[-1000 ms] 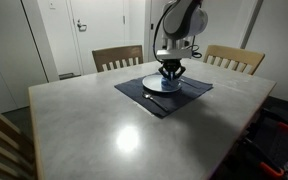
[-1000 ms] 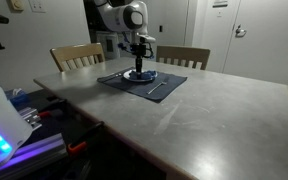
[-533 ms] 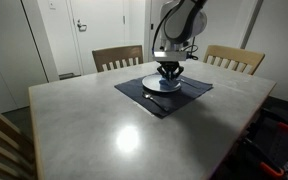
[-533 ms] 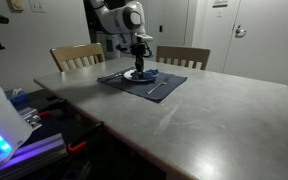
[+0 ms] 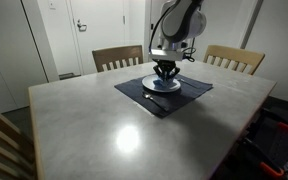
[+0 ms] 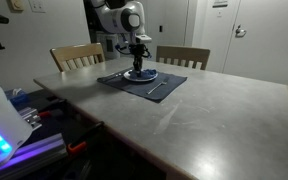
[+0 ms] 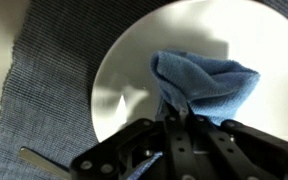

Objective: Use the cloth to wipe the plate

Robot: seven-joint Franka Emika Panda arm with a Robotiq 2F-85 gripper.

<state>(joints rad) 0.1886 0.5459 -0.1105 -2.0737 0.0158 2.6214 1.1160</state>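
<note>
Comparing this moment with one second earlier, the hand (image 5: 165,72) has shifted a little toward the left edge of the picture in the first exterior view. It is still low over the plate (image 5: 164,85). The plate, the mat and the chairs lie as before.

The hand is clenched on the cloth (image 7: 209,85). In the wrist view the two fingers (image 7: 169,112) meet on a raised fold of the blue cloth, and the rest of the cloth lies bunched on the plate surface. The cloth lies on the half of the plate nearer the hand. The far rim and the left part of the plate are bare and reflect light.

The plate rests near the centre of a dark woven mat (image 7: 44,90). The mat lies on the grey desk (image 5: 104,125), toward its far side. A metal utensil (image 7: 39,156) lies on the mat beside the plate and clear of it; only its end shows in the wrist view.

Two wooden chairs (image 5: 117,57) (image 5: 234,58) stand behind the desk, one on each side of the arm. In the exterior views the hand hides part of the cloth and part of the plate.
</note>
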